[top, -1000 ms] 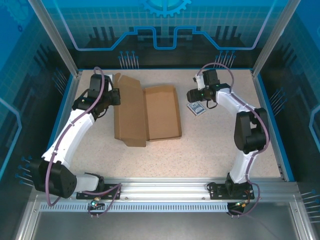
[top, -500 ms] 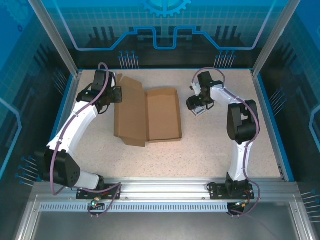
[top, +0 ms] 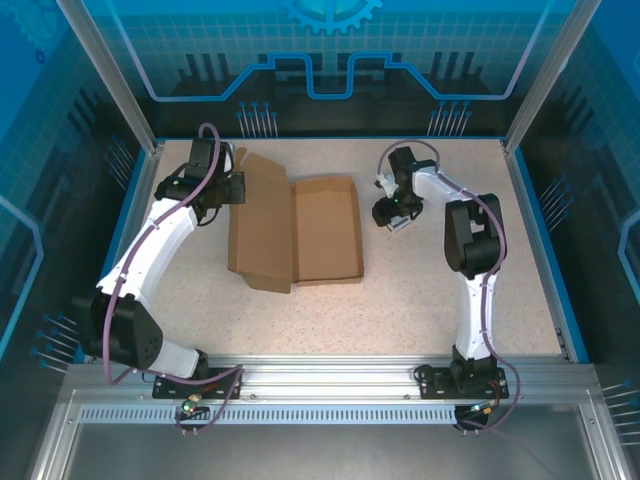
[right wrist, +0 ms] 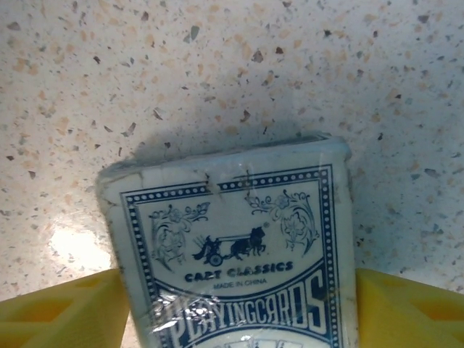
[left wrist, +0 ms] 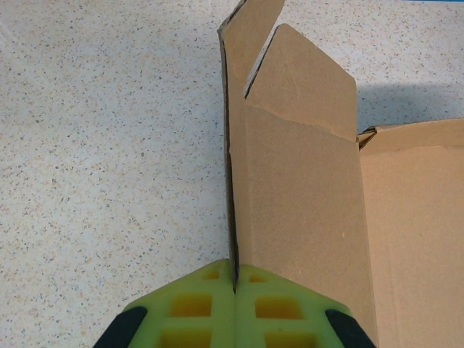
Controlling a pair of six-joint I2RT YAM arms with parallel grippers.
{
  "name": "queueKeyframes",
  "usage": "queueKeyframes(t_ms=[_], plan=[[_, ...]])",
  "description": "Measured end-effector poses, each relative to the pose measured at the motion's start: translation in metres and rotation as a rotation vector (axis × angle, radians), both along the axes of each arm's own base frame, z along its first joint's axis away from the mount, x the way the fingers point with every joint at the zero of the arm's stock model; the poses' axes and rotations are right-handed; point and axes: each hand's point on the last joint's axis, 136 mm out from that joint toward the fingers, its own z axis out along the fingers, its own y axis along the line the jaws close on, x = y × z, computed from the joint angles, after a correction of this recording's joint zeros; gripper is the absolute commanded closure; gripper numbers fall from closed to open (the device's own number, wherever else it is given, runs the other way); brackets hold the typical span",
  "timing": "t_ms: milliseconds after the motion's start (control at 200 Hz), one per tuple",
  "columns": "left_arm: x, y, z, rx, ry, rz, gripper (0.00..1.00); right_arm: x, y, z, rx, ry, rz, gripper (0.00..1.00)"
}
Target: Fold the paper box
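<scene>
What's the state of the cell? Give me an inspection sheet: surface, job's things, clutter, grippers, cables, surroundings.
Surface: speckled beige table, no spills seen.
Job's things: paper box lying open, one side flap raised upright.
Clutter: wrapped pack of playing cards, right of the box.
Grippers: left gripper shut on the raised flap's edge; right gripper straddles the pack, grip not certain.
Cables: purple cables run along both arms, clear of the box.
Surroundings: blue printed walls, aluminium rail at the near edge.
</scene>
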Motion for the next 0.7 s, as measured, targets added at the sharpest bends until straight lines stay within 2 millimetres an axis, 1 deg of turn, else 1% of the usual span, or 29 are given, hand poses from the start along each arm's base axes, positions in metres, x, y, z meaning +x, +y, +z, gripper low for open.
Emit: queueKeyframes(t_ms=[105, 245, 340, 410, 460, 555, 635, 670, 700], plan=[[0.000, 0.000, 0.000, 0.000, 0.000, 0.000, 1.00, -0.001, 0.000, -0.001, -0.003, 0.006, 0.008, 0.31], [0.000, 0.000, 0.000, 0.000, 0.000, 0.000, 1.00, -0.001, 0.001, 0.000, 0.000, 0.006, 0.012, 0.42], [0.000, 0.000, -0.001, 0.000, 0.002, 0.000, 1.00, -0.003, 0.003, 0.003, 0.015, -0.004, 0.007, 0.45], [0.000, 0.000, -0.001, 0.001, 0.008, 0.000, 1.00, -0.009, 0.004, 0.009, 0.026, -0.009, -0.002, 0.47], [0.001, 0.000, -0.002, 0.001, 0.010, 0.000, 1.00, -0.015, 0.006, 0.017, 0.034, -0.017, -0.011, 0.48], [0.001, 0.000, -0.004, 0.002, 0.015, 0.000, 1.00, -0.022, 0.015, 0.045, 0.059, -0.072, -0.027, 0.51], [0.001, 0.000, -0.005, 0.003, 0.021, 0.000, 1.00, -0.026, 0.032, 0.075, 0.088, -0.145, -0.027, 0.51], [0.001, 0.000, -0.006, 0.003, 0.022, 0.000, 1.00, -0.028, 0.043, 0.089, 0.105, -0.180, -0.019, 0.51], [0.001, 0.000, -0.006, 0.004, 0.023, 0.000, 1.00, -0.030, 0.051, 0.097, 0.116, -0.201, -0.013, 0.51]])
